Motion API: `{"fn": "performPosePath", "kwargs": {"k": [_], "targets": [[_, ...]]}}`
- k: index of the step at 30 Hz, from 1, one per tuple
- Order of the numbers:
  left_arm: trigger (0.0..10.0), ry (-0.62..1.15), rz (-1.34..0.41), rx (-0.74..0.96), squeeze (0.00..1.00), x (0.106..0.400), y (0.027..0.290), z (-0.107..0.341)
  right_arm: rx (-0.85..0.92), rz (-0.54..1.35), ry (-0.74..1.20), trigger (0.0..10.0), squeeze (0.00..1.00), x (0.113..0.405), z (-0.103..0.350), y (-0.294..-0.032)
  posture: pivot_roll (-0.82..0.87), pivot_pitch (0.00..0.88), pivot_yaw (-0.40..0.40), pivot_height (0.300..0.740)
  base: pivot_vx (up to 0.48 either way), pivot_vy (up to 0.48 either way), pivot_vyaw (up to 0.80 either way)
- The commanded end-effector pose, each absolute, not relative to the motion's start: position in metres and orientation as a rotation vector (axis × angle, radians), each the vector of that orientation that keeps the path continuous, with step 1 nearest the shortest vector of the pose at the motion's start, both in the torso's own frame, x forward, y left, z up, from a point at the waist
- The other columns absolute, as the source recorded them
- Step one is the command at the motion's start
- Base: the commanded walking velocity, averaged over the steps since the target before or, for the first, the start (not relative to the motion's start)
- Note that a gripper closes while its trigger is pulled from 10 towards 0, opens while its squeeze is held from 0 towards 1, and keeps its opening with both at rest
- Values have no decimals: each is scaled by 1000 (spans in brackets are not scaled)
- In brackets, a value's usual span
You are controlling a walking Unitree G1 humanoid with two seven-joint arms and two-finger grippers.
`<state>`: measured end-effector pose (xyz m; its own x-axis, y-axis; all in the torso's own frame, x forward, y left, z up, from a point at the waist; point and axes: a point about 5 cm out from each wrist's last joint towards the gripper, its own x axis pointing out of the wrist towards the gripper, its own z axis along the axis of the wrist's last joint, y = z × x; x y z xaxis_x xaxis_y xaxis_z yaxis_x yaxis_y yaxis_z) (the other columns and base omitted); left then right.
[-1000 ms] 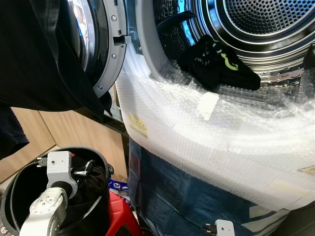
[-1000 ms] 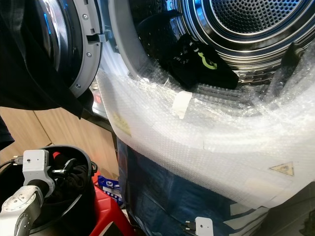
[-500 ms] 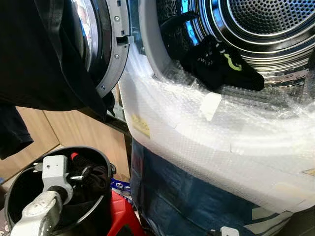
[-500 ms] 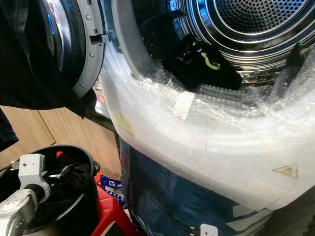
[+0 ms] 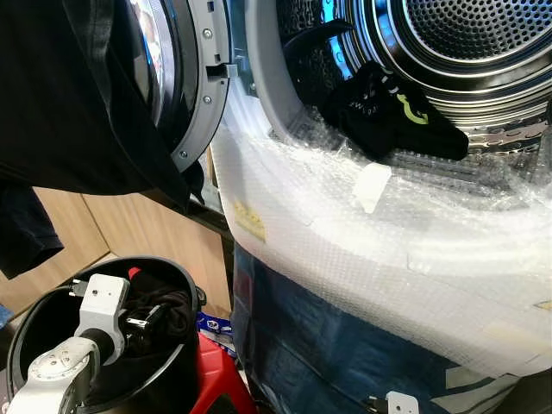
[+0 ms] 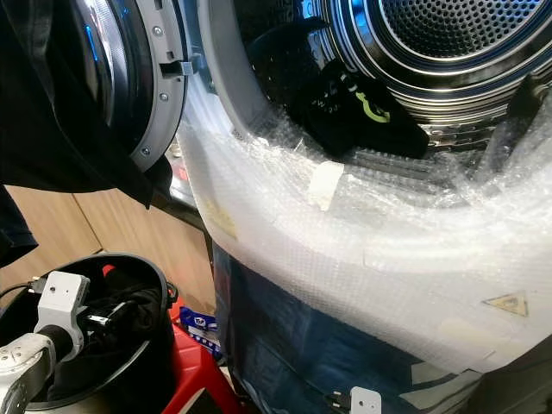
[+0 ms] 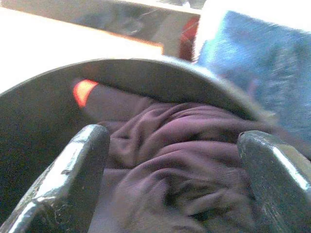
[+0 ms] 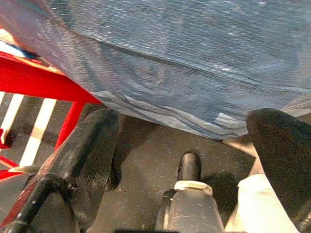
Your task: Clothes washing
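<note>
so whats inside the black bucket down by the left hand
Dark crumpled clothes fill the black bucket, with a bit of red against its wall. The open left hand hovers right over them. Whatever lies beneath the top folds is covered.

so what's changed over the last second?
The left gripper has turned a little at the black bucket, its open fingers now straddling the dark clothes without gripping them. The view shifted slightly, so the camera moved. The black garment at the drum's mouth and the open door stayed put.

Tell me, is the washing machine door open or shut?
Open. The door swings out to the left, and the drum shows, a black garment at its mouth.
</note>
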<state>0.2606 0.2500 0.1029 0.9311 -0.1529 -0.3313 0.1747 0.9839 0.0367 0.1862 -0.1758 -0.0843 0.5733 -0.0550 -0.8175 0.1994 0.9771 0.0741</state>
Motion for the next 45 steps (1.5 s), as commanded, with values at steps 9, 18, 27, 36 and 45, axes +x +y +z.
{"fn": "performPosePath", "kwargs": {"k": [9,18,27,36,45], "targets": [[10000,337,-408,66,1000,255,236,109,159,-181,948,10000,0,183,-85,-180,243,0,56,740,0,0,0],[10000,395,-433,122,1000,252,236,101,164,-170,952,10000,0,182,-86,-179,240,0,59,740,0,0,0],[10000,456,-420,152,1000,248,237,92,167,-166,943,10000,0,186,-84,-179,247,0,50,740,0,0,0],[10000,478,-291,210,0,252,247,84,163,-150,942,10000,0,188,-83,-177,241,0,52,740,0,0,0],[10000,375,-119,197,0,263,263,96,165,-150,945,10000,0,186,-84,-178,240,0,50,740,0,0,0]]}}
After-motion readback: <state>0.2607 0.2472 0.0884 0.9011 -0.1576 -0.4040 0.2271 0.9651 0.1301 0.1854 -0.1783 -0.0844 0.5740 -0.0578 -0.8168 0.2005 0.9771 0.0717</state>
